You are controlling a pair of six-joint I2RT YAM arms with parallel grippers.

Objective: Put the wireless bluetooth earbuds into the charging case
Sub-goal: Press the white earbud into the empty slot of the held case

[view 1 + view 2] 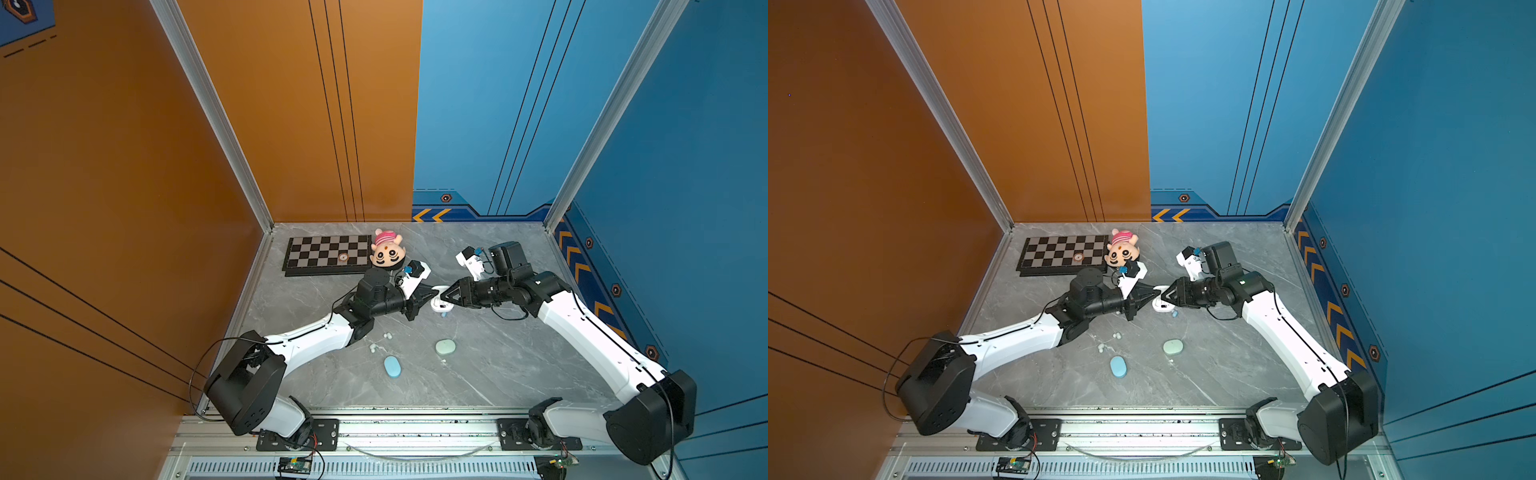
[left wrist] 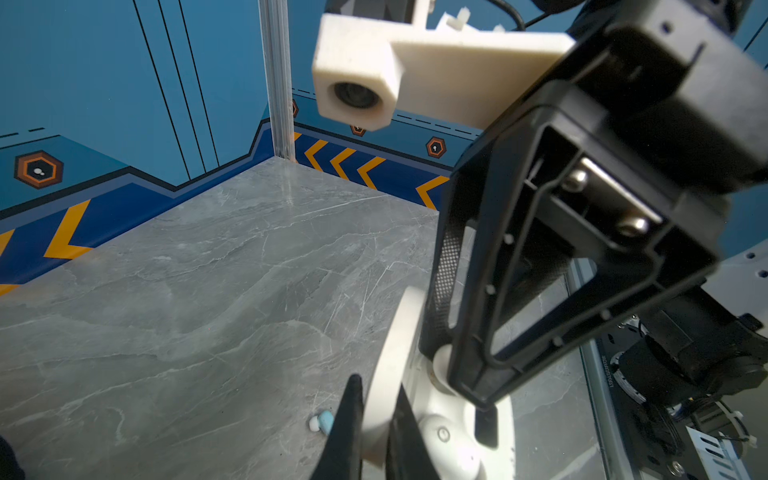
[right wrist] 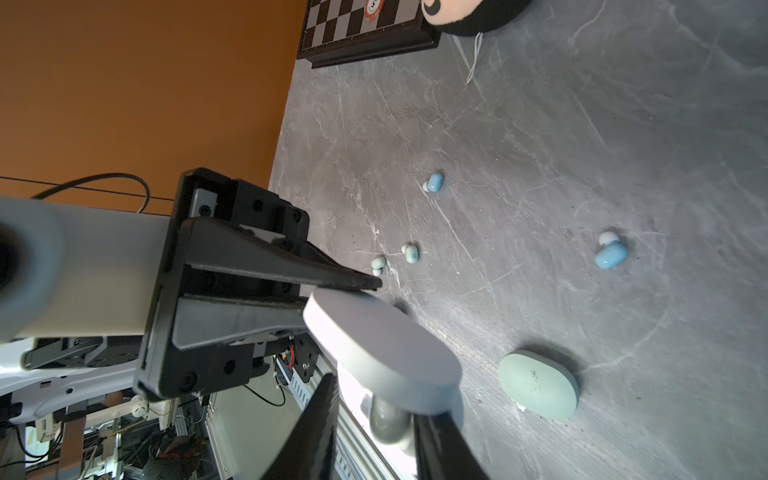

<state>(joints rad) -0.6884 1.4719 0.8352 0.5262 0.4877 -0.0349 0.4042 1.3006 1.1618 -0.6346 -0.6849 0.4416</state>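
A white charging case (image 1: 439,307) (image 1: 1162,307) is held open in the air above mid-table. My left gripper (image 1: 434,296) (image 2: 378,384) is shut on its raised lid (image 2: 397,345) (image 3: 382,349). My right gripper (image 1: 444,297) (image 3: 374,403) is over the case's base (image 2: 453,449). Its jaws are parted around a white earbud (image 2: 440,365) (image 3: 386,415), which rests against one finger with a gap to the other. A light blue earbud (image 1: 444,314) (image 3: 610,253) lies on the table below. Another blue one (image 3: 434,183) and two pale ones (image 3: 411,253) (image 3: 378,264) lie farther off.
A shut mint case (image 1: 445,346) (image 3: 538,384) and a shut blue case (image 1: 392,367) lie nearer the front. A chessboard (image 1: 328,253) and a plush head (image 1: 387,248) sit at the back left. Walls close the table on three sides.
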